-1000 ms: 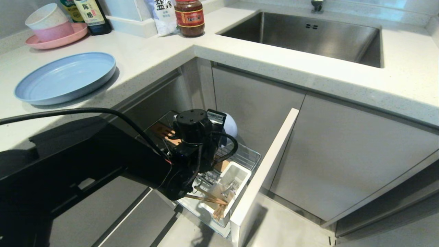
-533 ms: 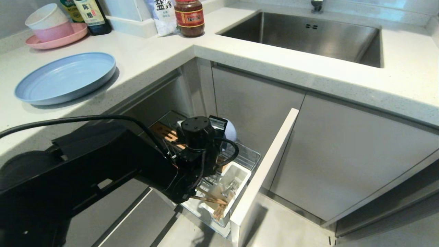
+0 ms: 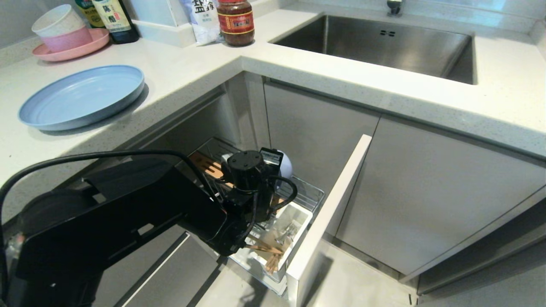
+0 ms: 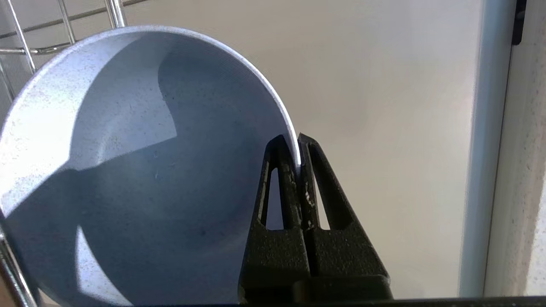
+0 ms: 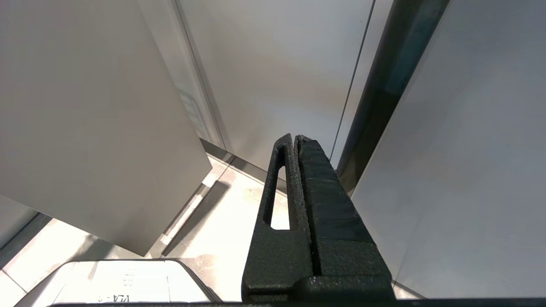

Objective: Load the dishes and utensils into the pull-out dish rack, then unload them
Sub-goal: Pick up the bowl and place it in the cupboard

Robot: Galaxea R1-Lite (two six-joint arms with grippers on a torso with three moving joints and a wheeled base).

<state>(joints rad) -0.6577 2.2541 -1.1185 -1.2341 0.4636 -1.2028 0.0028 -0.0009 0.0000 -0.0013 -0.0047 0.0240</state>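
Observation:
My left gripper [image 4: 297, 145] is shut on the rim of the blue-grey bowl [image 4: 128, 162], one finger inside and one outside. In the head view the bowl [image 3: 287, 164] shows only as a pale edge behind my left wrist, low inside the pull-out dish rack [image 3: 308, 195]. Wooden chopsticks [image 3: 262, 248] and silver utensils [image 3: 288, 233] stick out of the white cup [image 3: 296, 214] at the rack's front. The light-blue plate [image 3: 81, 96] lies on the counter at left. My right gripper [image 5: 294, 138] hangs shut and empty, near the floor by cabinet doors.
The rack's pale front panel [image 3: 330, 209] stands out from the grey cabinet doors [image 3: 426, 187]. A pink plate with stacked bowls [image 3: 64, 42], a bottle [image 3: 114, 19] and a jar [image 3: 235, 21] stand at the counter's back. The sink [image 3: 384, 42] is at right.
My left arm has sunk lower into the rack, carrying the bowl down with it. The grip on the rim is unchanged, and nothing else moved.

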